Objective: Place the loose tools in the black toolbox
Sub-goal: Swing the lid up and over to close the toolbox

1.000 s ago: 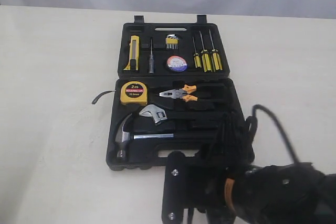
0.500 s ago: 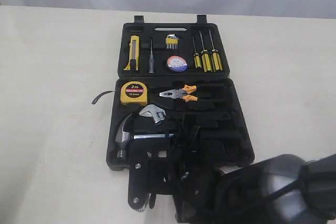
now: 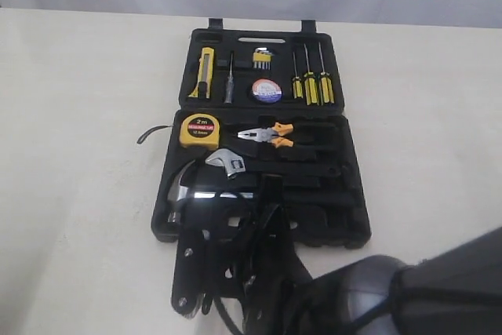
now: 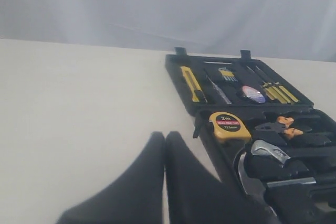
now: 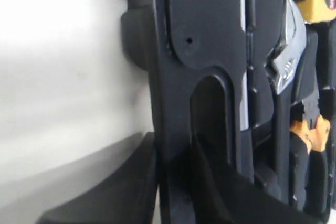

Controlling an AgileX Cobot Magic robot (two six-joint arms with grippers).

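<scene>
The tape measure (image 3: 199, 131) sits in the upper left corner of the toolbox's lower half. Its black strap hangs out over the left wall onto the desk (image 3: 78, 154). Just to its right, in the same half, lie the pliers (image 3: 267, 135), nose pointing left and orange handles to the right. Higher in the frame, in the lid half, the knife (image 3: 203, 72) rests in a slot at the far left. The tape roll (image 3: 267, 90) lies near the lid's middle, just below the hex keys (image 3: 262, 59). So all four are inside the toolbox (image 3: 345, 194), which lies open in the centre of the frame.

Below the tape measure are the wrench (image 3: 226, 162) and the hammer (image 3: 187, 190). Three yellow-handled screwdrivers (image 3: 311, 88) stand in a row at the right of the lid.

The right pincer (image 5: 173, 139) reaches in from the lower right of the frame to the box's near edge. It is clamped on the near wall, with one finger (image 5: 121, 182) outside it and the other (image 5: 226, 198) inside.

The left pincer (image 4: 165, 137) is clenched with its fingers all but touching and nothing between them. It hangs over bare desk, off to the side of the box.
</scene>
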